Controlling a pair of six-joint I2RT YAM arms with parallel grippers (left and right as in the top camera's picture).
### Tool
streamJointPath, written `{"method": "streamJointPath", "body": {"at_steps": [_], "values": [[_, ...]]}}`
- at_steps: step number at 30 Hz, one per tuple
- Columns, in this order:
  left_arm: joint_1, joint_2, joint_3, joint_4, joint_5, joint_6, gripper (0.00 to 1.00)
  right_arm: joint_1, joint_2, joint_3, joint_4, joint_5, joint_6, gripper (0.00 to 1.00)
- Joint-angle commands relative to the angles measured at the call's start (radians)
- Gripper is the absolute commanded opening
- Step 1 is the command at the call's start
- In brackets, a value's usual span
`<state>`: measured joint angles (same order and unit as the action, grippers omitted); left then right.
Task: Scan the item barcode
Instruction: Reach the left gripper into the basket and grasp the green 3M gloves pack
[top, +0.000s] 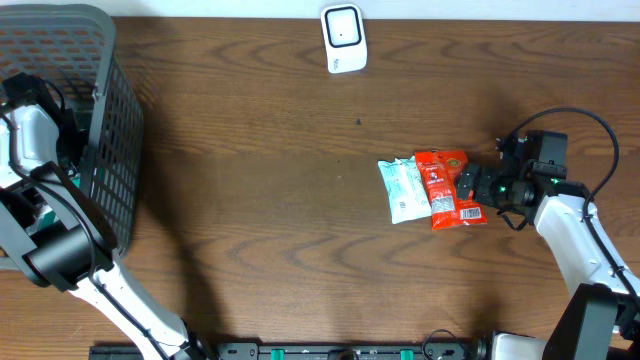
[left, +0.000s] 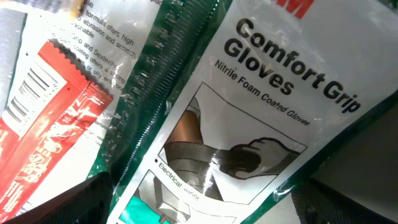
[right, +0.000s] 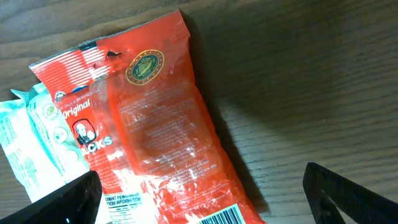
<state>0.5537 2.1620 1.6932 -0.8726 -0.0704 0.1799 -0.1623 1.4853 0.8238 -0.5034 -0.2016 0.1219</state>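
My right gripper (top: 463, 184) stands wide open, holding nothing, over one edge of the red snack packet (top: 440, 190). The packet lies flat on the table (top: 300, 200), long axis running far to near, barcode end nearest me, touching a pale green packet (top: 403, 188). My left gripper (left: 202, 208) gapes empty above a glove pack (left: 267, 93).
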Motion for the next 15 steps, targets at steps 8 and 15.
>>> {"method": "streamJointPath", "body": {"at_steps": [8,15], "values": [[0.035,0.008,-0.060,0.055,-0.100,-0.024,0.93,0.006,-0.008,0.012,0.002,0.003,-0.003,0.99],[0.074,0.008,-0.119,0.100,-0.100,-0.029,0.64,0.006,-0.008,0.012,0.002,0.002,-0.003,0.99]]}}
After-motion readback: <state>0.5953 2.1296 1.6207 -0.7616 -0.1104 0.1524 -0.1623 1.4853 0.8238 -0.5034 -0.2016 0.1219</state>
